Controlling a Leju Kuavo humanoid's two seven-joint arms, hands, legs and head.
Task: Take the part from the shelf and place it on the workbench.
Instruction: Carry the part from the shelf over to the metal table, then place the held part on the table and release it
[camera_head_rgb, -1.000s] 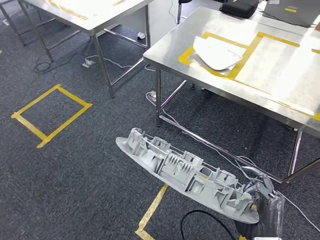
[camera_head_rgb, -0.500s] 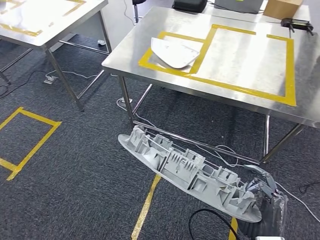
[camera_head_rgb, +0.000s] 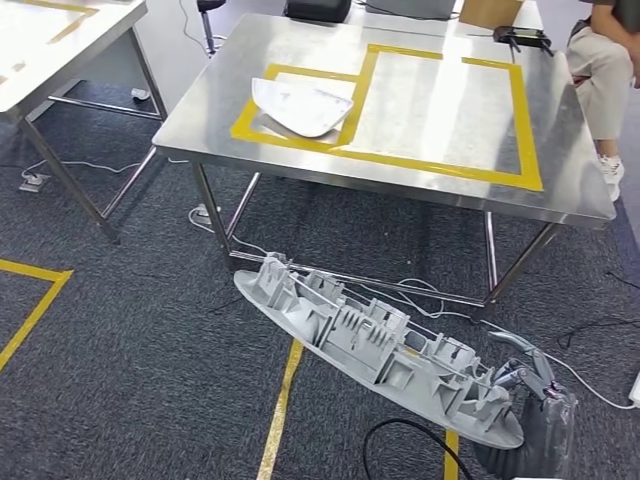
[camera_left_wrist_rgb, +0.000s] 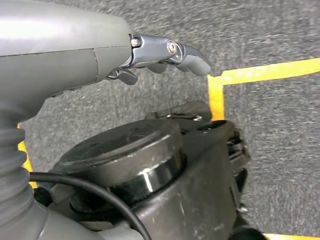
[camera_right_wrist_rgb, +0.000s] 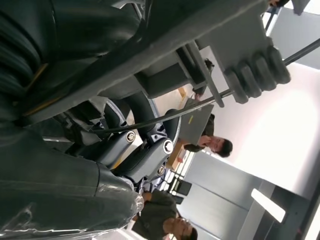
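Observation:
A long grey ribbed part (camera_head_rgb: 370, 350) hangs tilted above the carpet in the head view, and my right hand (camera_head_rgb: 532, 385) grips its right end. The right wrist view looks up past that hand's dark fingers (camera_right_wrist_rgb: 145, 157) at the part's grey underside (camera_right_wrist_rgb: 211, 30). Ahead stands the steel workbench (camera_head_rgb: 438, 120), marked with yellow tape rectangles; a white curved part (camera_head_rgb: 302, 105) lies in its left rectangle. My left hand (camera_left_wrist_rgb: 113, 55) hangs over the carpet with its fingers (camera_left_wrist_rgb: 188, 52) stretched out and nothing in them.
A second steel table (camera_head_rgb: 45, 40) stands at the upper left. Cables (camera_head_rgb: 423, 295) run along the floor under the workbench, and yellow tape lines (camera_head_rgb: 275, 420) cross the carpet. A person (camera_head_rgb: 604, 70) sits beyond the bench's right end. A black case (camera_head_rgb: 317, 10) lies at its far edge.
The whole picture has shifted as the camera turned: the workbench now sits nearer the middle and the floor square has slid off to the left. The part stays in my right hand.

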